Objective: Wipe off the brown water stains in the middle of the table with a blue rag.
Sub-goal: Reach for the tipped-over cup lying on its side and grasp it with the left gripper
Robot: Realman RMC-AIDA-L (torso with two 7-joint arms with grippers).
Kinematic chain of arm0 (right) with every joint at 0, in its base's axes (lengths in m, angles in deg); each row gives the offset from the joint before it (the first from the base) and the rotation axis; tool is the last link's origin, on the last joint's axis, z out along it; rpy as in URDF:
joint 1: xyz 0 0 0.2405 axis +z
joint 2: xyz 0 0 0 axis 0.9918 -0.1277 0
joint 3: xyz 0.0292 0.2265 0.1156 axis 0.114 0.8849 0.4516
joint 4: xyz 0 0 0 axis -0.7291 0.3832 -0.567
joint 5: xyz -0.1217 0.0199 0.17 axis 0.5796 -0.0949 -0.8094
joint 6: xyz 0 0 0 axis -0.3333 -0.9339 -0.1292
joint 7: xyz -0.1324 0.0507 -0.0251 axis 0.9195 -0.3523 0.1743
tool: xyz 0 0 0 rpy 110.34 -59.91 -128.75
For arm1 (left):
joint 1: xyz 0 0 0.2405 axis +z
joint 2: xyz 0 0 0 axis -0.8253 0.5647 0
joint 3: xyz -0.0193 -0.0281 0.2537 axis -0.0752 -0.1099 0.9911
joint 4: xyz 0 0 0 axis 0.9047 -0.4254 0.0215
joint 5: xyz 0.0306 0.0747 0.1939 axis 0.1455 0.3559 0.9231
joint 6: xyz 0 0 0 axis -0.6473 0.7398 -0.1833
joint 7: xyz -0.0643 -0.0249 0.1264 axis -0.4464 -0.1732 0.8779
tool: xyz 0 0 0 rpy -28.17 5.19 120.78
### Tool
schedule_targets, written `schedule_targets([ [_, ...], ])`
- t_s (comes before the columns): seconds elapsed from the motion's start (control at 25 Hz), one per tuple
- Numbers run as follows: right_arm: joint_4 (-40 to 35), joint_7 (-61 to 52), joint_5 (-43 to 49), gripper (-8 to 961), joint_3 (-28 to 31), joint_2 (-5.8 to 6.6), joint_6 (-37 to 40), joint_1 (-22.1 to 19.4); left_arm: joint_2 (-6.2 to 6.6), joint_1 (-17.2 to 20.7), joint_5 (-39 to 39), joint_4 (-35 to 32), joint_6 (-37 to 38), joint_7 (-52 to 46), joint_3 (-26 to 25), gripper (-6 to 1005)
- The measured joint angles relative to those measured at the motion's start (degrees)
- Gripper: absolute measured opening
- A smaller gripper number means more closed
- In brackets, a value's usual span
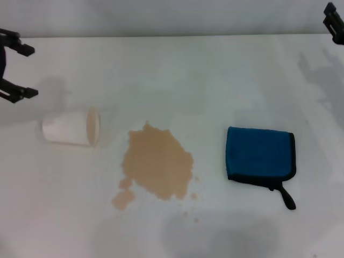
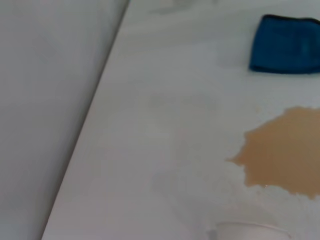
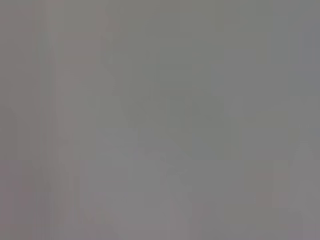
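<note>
Black two-pronged left tool (image 1: 24, 71)

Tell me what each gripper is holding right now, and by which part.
Nothing is held. The left gripper hangs open and empty at the table's left edge; the blue rag lies untouched. The right gripper is barely in view.

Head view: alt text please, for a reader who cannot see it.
A brown puddle sits mid-table, a tipped white paper cup to its left and a folded blue rag to its right. The left gripper, open, and right gripper hover at the far corners.
</note>
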Motion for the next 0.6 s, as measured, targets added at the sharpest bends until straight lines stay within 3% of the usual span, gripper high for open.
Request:
schedule_targets([
  [0.28,0.0,-3.2,0.1,676,-3.3,0.0,0.3,-0.5,-1.7,-0.8,4.4,2.3,-0.4,5.7,1.5,884],
  [0.32,0.0,-3.5,0.1,676,-3.4,0.0,0.3,-0.5,-2.51,-1.2,5.7,3.1,-0.6,6.8,1.6,884],
  [0.36,0.0,-3.9,0.1,676,-3.4,0.0,0.3,-0.5,-4.19,-1.7,8.5,4.3,-2.1,8.2,1.5,884],
  [0.6,0.1,-5.2,0.0,676,-4.8,0.0,0.3,-0.6,-6.92,-2.0,11.9,7.7,-7.4,11.2,1.6,884],
])
